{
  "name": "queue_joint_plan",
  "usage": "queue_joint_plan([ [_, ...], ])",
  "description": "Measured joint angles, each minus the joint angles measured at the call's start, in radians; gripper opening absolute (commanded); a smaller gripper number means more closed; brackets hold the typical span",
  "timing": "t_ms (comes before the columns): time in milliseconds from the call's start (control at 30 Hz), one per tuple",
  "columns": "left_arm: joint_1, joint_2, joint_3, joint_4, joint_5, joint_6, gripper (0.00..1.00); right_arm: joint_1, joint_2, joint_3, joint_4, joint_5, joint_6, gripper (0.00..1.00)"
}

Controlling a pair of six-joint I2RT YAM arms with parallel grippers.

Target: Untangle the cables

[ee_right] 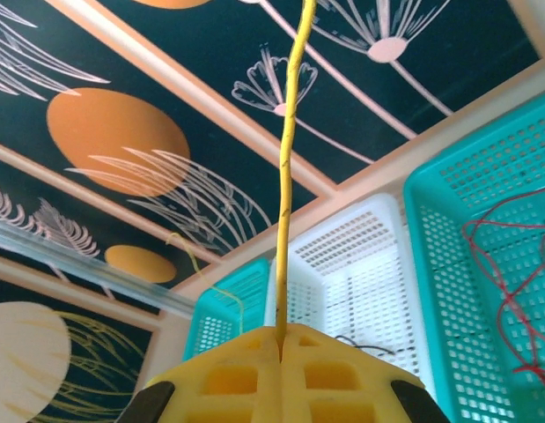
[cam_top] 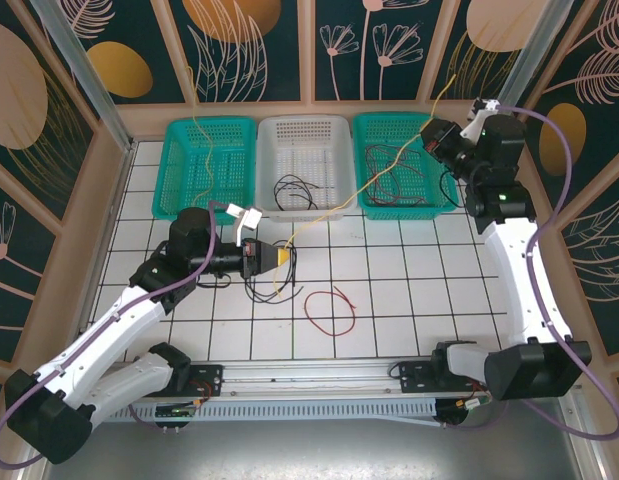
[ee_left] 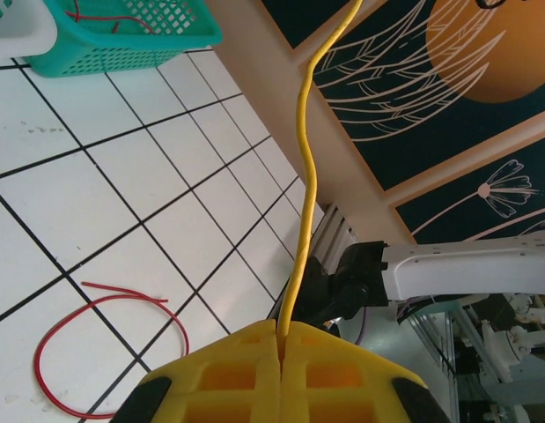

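Yellow thin cable strung between left pincer, pinching it over mid desk, and right pincer, pinching it above far-right teal mesh basket; pull apart slowly, lifting it clear of tangled black wires beneath.

Nothing here is legible: no text, label, brand, number or sign can be read on anything in view.
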Motion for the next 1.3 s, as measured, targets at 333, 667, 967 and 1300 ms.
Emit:
queue_joint_plan([
  [333,0.049,0.046,0.052,0.026,-0.031,-0.061,0.0,0.021,0.06,0.05,0.007,0.053,-0.018,0.87],
  [667,0.213,0.061,0.396,0.033,-0.372,-0.062,0.0,-0.029,-0.046,0.055,-0.109,0.141,-0.096,0.91],
  [967,0.284,0.126,0.235,0.144,-0.777,-0.029,0.0,0.06,-0.194,-0.134,-0.123,0.121,-0.092,0.91],
  [1300,0.432,0.291,0.096,0.409,-0.89,-0.145,0.0,0.333,-0.219,-0.3,-0.126,0.161,-0.056,0.89],
])
